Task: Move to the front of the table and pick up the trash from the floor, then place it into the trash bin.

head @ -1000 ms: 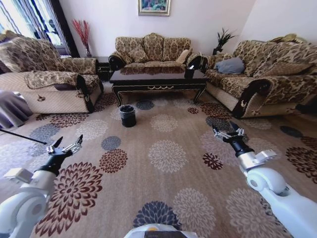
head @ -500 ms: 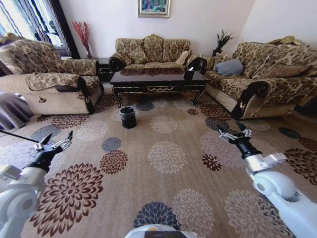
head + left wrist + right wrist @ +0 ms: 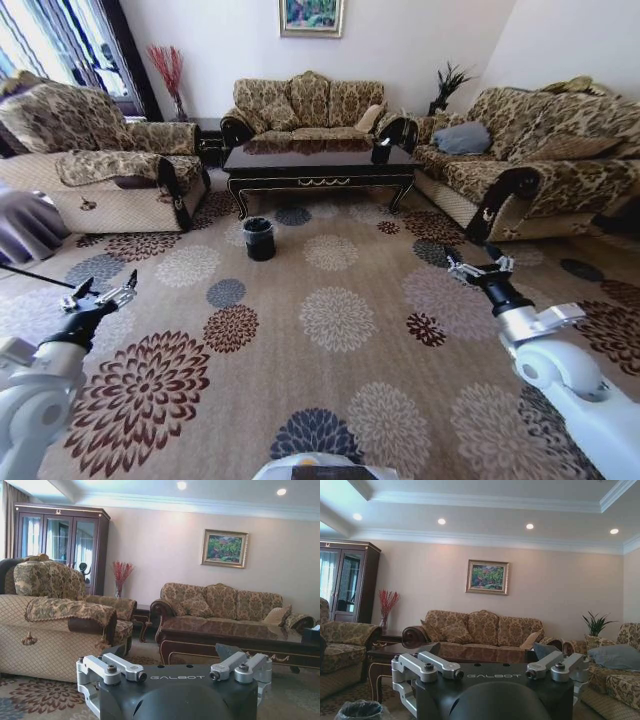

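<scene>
The trash bin (image 3: pixel 259 238), a small round black bucket lined with clear plastic, stands on the floral carpet (image 3: pixel 335 320) just in front of the left front leg of the table (image 3: pixel 318 165). Its bagged rim also shows low in the right wrist view (image 3: pixel 360 709). The table, glossy dark wood with a gold scroll on its front apron, sits at the far end of the carpet and carries a small dark box (image 3: pixel 380 150) near its right end. No litter can be made out on the carpet.

A patterned three-seat sofa (image 3: pixel 308 105) stands behind the table, an armchair (image 3: pixel 95 165) to its left and a second sofa (image 3: pixel 530 165) with a grey cushion (image 3: pixel 462 137) to its right. A framed painting (image 3: pixel 311 14) hangs on the pale wall, with a vase of red stems (image 3: pixel 167 68) in the left corner and a potted plant (image 3: pixel 447 82) on the right.

The left gripper (image 3: pixel 98 297) hovers over the carpet's near left part, its fingers spread and holding nothing, well short of the bin. The right gripper (image 3: pixel 480 267) hangs over the right side, also spread and empty, well apart from bin and table.
</scene>
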`<state>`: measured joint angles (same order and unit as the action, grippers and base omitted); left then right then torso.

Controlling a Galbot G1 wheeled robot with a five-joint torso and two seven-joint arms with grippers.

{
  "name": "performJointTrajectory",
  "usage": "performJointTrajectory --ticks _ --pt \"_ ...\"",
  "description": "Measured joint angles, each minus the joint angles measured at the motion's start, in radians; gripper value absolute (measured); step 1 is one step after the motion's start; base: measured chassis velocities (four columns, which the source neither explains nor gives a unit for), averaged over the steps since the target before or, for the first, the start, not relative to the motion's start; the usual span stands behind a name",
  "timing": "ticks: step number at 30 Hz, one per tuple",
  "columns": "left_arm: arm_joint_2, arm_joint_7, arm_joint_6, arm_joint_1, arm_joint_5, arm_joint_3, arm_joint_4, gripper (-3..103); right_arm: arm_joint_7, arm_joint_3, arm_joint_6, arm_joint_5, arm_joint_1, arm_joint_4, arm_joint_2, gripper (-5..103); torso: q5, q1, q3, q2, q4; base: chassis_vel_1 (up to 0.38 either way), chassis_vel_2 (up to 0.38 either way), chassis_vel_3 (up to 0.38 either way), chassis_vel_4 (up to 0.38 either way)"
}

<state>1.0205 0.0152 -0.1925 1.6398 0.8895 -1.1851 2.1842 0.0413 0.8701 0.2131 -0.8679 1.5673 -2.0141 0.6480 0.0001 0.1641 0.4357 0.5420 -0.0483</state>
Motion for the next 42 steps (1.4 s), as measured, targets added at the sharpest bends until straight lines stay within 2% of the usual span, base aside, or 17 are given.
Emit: performJointTrajectory --ticks 12,23,42 --pt "0.006 -0.017 -0.005 0.002 0.009 -0.009 0.026 100 -0.002 0.023 -0.012 0.004 0.028 -0.015 0.005 100 0.0000 0.019 0.030 0.049 0.0002 0.000 0.000 0.000 0.000" --pt "0.019 -0.054 -0.001 0.005 0.000 -0.007 0.037 100 -0.014 0.028 -0.007 0.026 0.055 -0.026 0.044 100 0.0000 0.038 0.061 0.099 0.0001 0.000 0.000 0.000 0.000" --pt "0.032 -0.060 0.004 0.011 -0.004 -0.009 0.047 100 -0.018 0.039 -0.003 0.027 0.067 -0.040 0.050 100 0.0000 0.071 0.110 0.180 0.0001 0.000 0.000 0.000 0.000"
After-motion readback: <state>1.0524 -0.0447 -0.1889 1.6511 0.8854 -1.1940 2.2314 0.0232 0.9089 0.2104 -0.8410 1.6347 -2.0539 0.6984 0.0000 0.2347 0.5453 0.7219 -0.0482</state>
